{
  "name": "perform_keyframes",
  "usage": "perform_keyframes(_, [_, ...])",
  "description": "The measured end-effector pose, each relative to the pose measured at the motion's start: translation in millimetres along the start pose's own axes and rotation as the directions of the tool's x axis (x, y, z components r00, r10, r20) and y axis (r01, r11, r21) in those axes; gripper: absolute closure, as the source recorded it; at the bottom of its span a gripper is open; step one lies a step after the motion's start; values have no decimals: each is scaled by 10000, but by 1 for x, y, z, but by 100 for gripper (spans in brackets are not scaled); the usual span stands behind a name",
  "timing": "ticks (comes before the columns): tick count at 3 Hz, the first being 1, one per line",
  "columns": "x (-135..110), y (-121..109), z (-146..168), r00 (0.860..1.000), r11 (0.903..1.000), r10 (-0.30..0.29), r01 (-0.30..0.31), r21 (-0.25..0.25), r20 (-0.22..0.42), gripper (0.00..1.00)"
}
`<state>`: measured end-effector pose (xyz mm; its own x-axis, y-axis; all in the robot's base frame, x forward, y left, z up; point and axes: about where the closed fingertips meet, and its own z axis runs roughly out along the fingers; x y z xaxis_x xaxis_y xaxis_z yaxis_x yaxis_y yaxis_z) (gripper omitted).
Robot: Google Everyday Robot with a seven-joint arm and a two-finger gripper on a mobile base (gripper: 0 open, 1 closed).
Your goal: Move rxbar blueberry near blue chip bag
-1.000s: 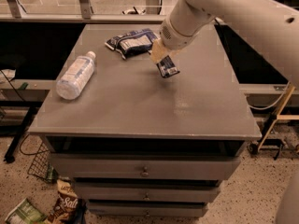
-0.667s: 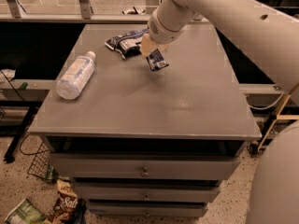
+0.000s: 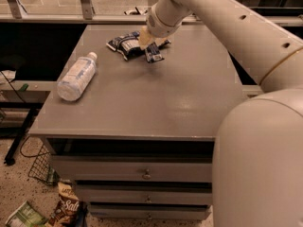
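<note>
The rxbar blueberry point(image 3: 153, 54), a small dark navy wrapper with a white patch, hangs from my gripper point(image 3: 147, 43) just above or on the grey table point(image 3: 156, 98) at its far middle. The gripper is shut on the bar's upper end. The blue chip bag point(image 3: 125, 44), wrinkly dark blue with a white panel, lies flat on the table right beside the bar, mostly on its left. The bar's lower end is in front of the bag's near side. My white arm comes in from the upper right and hides part of the bag's far side.
A clear plastic water bottle point(image 3: 75, 72) lies on its side at the table's left. Drawers point(image 3: 147, 174) are below the tabletop. Snack bags point(image 3: 64, 207) and a wire basket point(image 3: 40, 167) lie on the floor at lower left. My arm's base fills the right foreground.
My gripper has carried the rxbar blueberry to the left and away from me, from the table's middle right to right beside the blue chip bag. The bottle and bag have not moved.
</note>
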<state>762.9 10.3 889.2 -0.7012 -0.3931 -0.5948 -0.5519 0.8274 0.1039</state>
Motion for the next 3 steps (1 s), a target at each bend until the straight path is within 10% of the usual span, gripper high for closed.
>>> perform_keyframes(3, [-1, 3, 7, 10000, 10000, -31, 30, -68, -33, 36])
